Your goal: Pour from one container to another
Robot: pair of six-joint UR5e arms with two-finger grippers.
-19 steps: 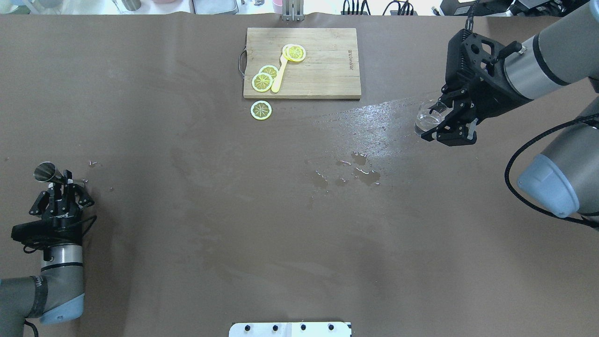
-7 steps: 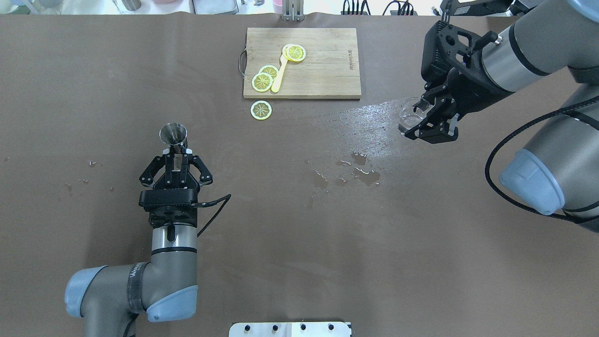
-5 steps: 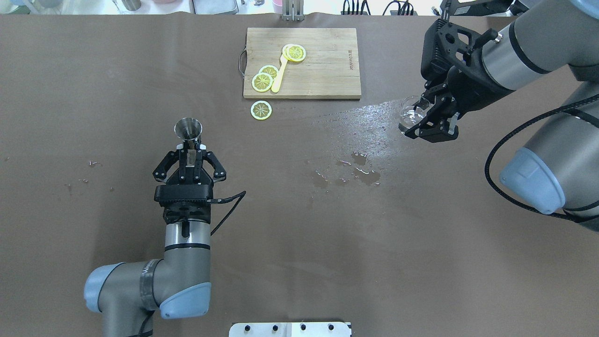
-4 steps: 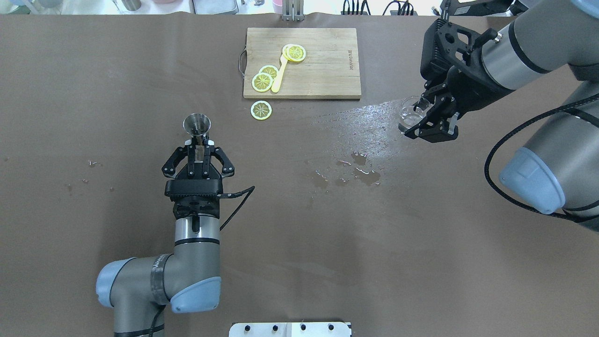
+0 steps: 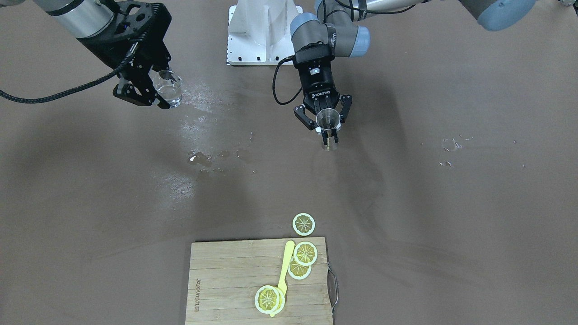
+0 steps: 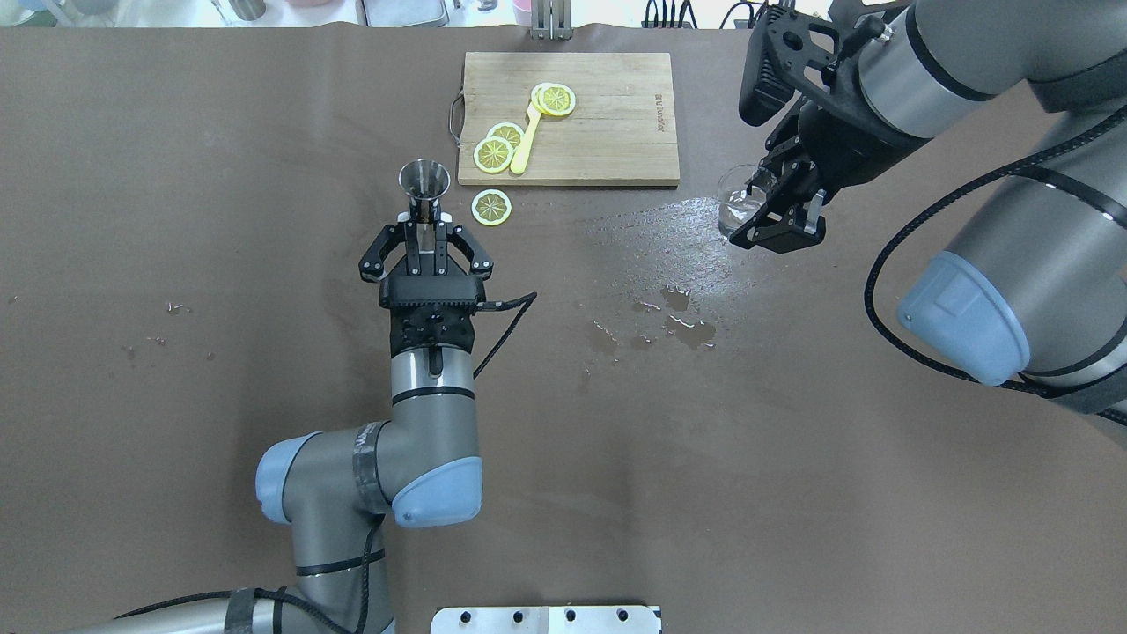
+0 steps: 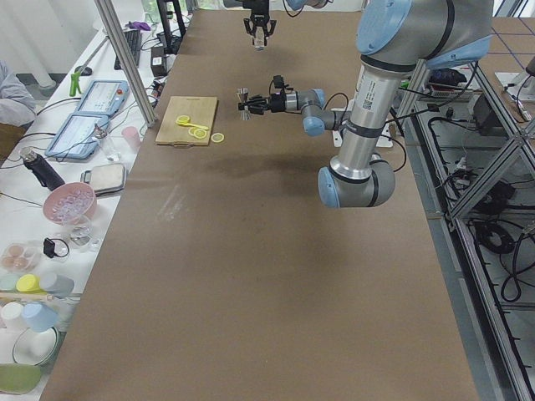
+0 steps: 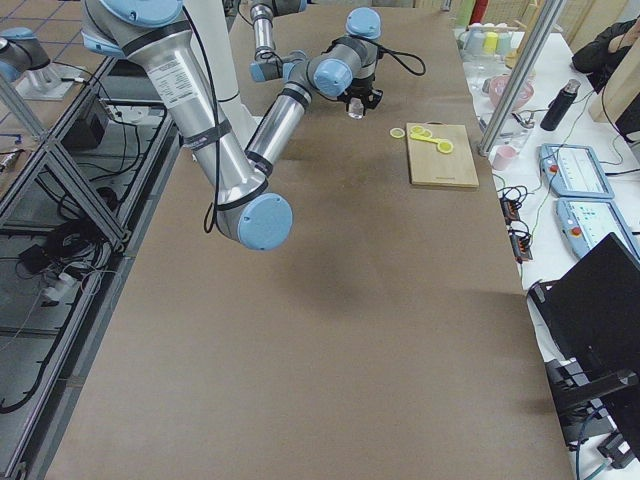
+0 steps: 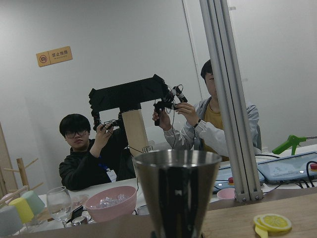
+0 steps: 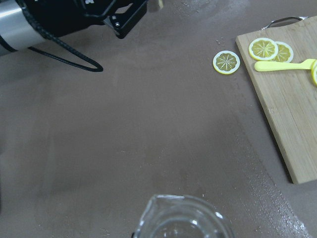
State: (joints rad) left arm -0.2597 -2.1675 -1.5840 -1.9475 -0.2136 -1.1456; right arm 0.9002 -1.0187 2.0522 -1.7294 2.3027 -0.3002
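A steel cone-shaped measuring cup [image 6: 424, 179] is held upright above the table, with my left gripper [image 6: 425, 220] shut on its narrow waist. In the front-facing view the cup [image 5: 328, 118] shows its open mouth over the left gripper [image 5: 329, 133]. It fills the bottom of the left wrist view as a cup [image 9: 176, 193]. A clear glass beaker [image 6: 738, 198] with some water hangs at the right, my right gripper [image 6: 768, 208] shut on its side. The glass [image 5: 168, 88] and the right gripper [image 5: 154, 91] show top left in the front-facing view. Its spouted rim [image 10: 183, 218] lies at the right wrist view's bottom edge.
A wooden cutting board [image 6: 607, 132] at the far middle carries lemon slices and a yellow spoon [image 6: 526, 141]. One lemon slice [image 6: 491, 207] lies on the table beside my left gripper. Water puddles [image 6: 682, 323] and a wet streak lie between the arms. Two people [image 9: 198, 129] sit beyond the far edge.
My left arm has swung in from the left edge, moving right and forward with the steel cup, now near the loose lemon slice. My right gripper carried the glass leftward.
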